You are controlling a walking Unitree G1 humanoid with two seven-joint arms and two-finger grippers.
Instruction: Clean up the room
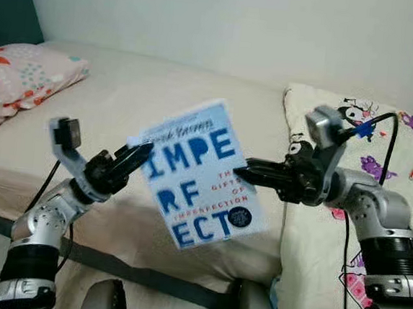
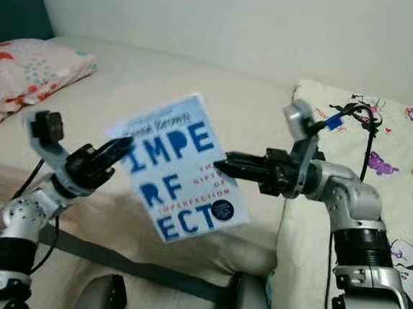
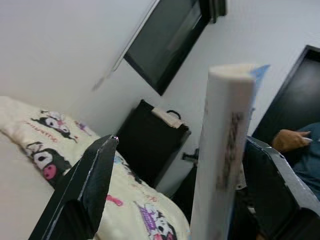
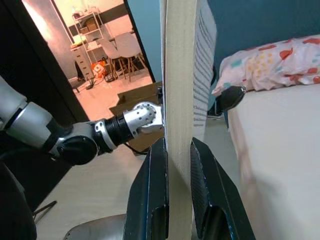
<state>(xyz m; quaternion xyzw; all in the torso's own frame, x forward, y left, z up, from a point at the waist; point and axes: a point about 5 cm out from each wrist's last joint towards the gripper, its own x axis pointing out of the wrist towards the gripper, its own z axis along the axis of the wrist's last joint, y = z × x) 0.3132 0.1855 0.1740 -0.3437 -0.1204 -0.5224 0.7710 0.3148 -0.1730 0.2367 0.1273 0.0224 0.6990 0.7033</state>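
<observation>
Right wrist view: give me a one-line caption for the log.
Right gripper clamps the cream page edge of a blue-and-white paperback book, with the left gripper at its far side beside the bed.

Book (image 1: 201,174): paperback with a light blue front cover, large dark blue block letters reading "IMPE / RF / ECT", smaller red lettering beside them, and a dark round seal near the lower corner. Cream page edges; back cover carries lines of small print. Closed. Held in the air above the near edge of the bed (image 1: 139,98), front cover facing the head camera, tilted so the top leans toward the robot's left. Right claw (image 1: 239,173) clamps its right edge; left claw (image 1: 140,156) straddles the left edge with its fingers spread.
</observation>
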